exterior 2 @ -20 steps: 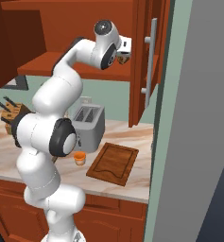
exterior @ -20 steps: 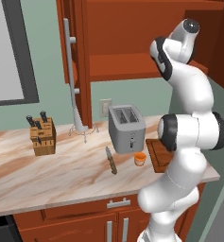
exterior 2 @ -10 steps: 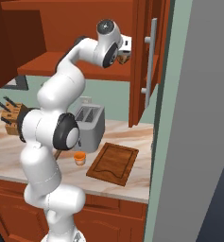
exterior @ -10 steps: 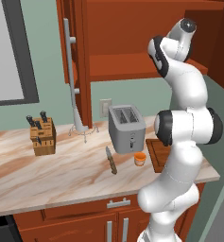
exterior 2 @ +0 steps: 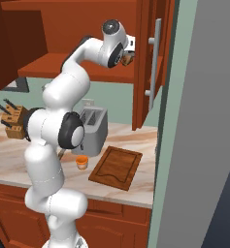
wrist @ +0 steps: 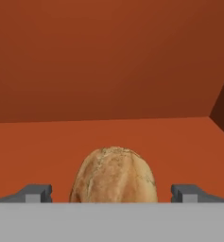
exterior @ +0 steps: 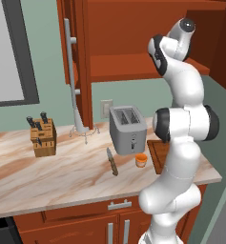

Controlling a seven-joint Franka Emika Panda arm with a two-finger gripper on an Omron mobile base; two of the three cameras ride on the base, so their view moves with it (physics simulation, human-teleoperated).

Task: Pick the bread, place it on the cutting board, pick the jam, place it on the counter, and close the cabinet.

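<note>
The bread (wrist: 113,175), a speckled brown lump, sits on the shelf inside the open cabinet (exterior 2: 148,63). My gripper (wrist: 112,194) is open, and its fingertips (wrist: 35,193) stand wide on either side of the bread without touching it. From the right base view the gripper (exterior 2: 128,54) is up at the shelf with the bread (exterior 2: 129,60) at its tip. The orange jam (exterior: 141,160) jar stands on the counter (exterior: 62,176) in front of the toaster, also seen as jam (exterior 2: 81,162). The dark cutting board (exterior 2: 115,167) lies flat to its right.
A silver toaster (exterior: 128,128) stands behind the jam, and a knife (exterior: 112,162) lies to its left. A knife block (exterior: 43,137) is at the far left of the counter. The left cabinet door (exterior: 74,47) hangs open with a long bar handle.
The arm has shifted slightly, its elbow swinging a little while the hand stays at the shelf by the bread. The gripper stays open.
</note>
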